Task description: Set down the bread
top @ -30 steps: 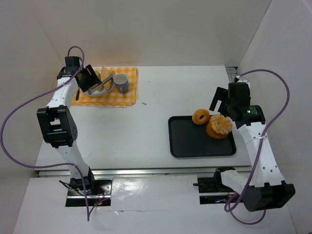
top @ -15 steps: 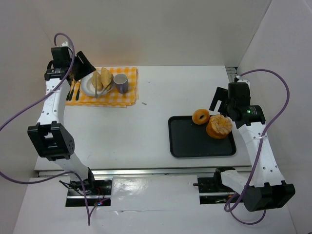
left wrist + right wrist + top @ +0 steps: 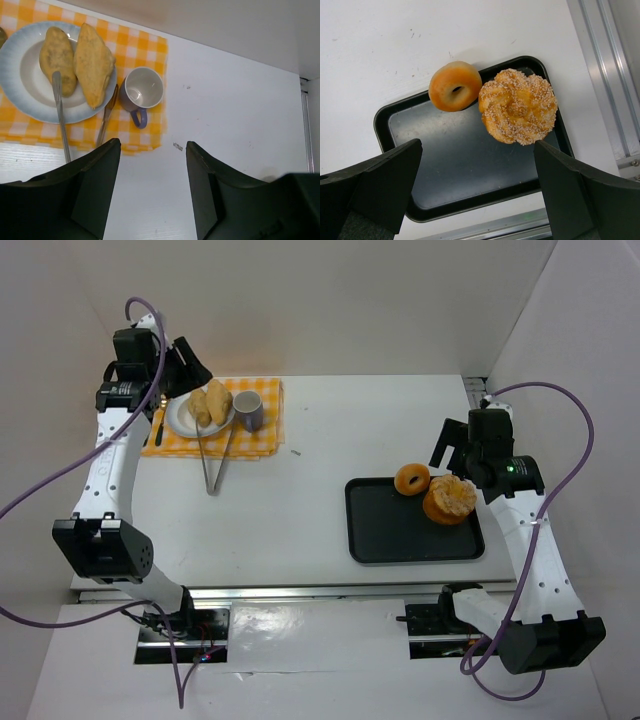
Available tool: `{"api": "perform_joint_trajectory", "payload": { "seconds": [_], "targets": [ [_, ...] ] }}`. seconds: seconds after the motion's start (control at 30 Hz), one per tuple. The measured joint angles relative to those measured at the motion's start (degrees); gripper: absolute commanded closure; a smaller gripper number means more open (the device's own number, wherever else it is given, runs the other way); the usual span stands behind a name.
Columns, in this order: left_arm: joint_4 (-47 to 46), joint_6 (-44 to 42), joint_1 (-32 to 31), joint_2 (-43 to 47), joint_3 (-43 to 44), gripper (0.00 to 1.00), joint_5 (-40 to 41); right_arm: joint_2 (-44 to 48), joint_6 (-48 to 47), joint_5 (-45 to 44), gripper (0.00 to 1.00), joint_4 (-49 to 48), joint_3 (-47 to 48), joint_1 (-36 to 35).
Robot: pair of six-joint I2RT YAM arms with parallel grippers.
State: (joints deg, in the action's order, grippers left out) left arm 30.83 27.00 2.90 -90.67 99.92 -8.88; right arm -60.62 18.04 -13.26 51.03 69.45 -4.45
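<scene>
While both claws stand apart and empty, the bread sits in two groups at opposite ends of the table (image 3: 320, 430).

Left side: left claw (image 3: 153, 145) hangs high above the checked cloth (image 3: 145, 47), jaws wide, nothing between them. On the cloth a plate (image 3: 35, 100) carries two long loaves, one (image 3: 57, 60) beside the other (image 3: 92, 62), touching along their sides. In the top view their long axes run roughly near-to-far, tilted slightly. Tongs (image 3: 212, 455) lie with one tip on the left loaf, the other between the plate and the mug, and their joined end out on the bare table, toward the arm bases. A mug (image 3: 142, 90) stands just right of the plate.

Right side: right claw (image 3: 477, 145) hovers over a black tray (image 3: 465, 170), jaws wide, nothing held. A ring-shaped bread (image 3: 442, 82) rests on the tray's far rim, partly overhanging it. A seeded bun (image 3: 517, 107) touches the ring on its right, inside the far-right corner.

Judgement: two loaves look already placed on the plate; the ring and bun are the likely remaining pieces. Both lie directly below and slightly ahead of the right claw, and well apart from the left claw. Right arm is clearly the nearer. Neither piece has a long axis, so jaw heading matters little; the ring's perch on the rim may make it tip when touched. Plate lies far across the table from the tray.
</scene>
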Motion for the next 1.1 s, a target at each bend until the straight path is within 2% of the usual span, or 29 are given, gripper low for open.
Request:
{"api": "perform_joint_trajectory", "payload": {
  "seconds": [0.23, 0.43, 0.5, 0.63, 0.73, 0.93, 1.1],
  "targets": [
    [0.3, 0.0, -0.2, 0.6, -2.4, 0.32, 1.9, 0.0, 0.0, 0.0, 0.0, 0.0, 0.0, 0.0],
    [-0.1, 1.9, -0.2, 3.6, -13.5, 0.32, 7.9, 0.0, 0.0, 0.2, 0.0, -0.3, 0.0, 0.0],
    [-0.1, 3.1, -0.1, 3.7, -17.3, 0.3, 10.2, 0.0, 0.0, 0.4, 0.0, -0.5, 0.0, 0.0],
    [0.1, 4.8, 0.3, 0.7, -21.2, 0.25, 12.5, 0.0, 0.0, 0.7, 0.0, -0.5, 0.0, 0.0],
    [0.1, 6.1, 0.3, -3.3, -21.9, 0.25, 13.3, 0.0, 0.0, 0.7, 0.0, -0.5, 0.0, 0.0],
    [0.0, 7.9, 0.4, -10.9, -22.4, 0.34, 15.7, 0.1, 0.0, 0.7, 0.0, -0.6, -0.1, 0.0],
    [0.0, 8.7, 0.4, -15.1, -22.5, 0.46, 18.0, 0.3, 0.0, 0.7, 0.0, -0.6, -0.1, 0.0]
  ]
}}
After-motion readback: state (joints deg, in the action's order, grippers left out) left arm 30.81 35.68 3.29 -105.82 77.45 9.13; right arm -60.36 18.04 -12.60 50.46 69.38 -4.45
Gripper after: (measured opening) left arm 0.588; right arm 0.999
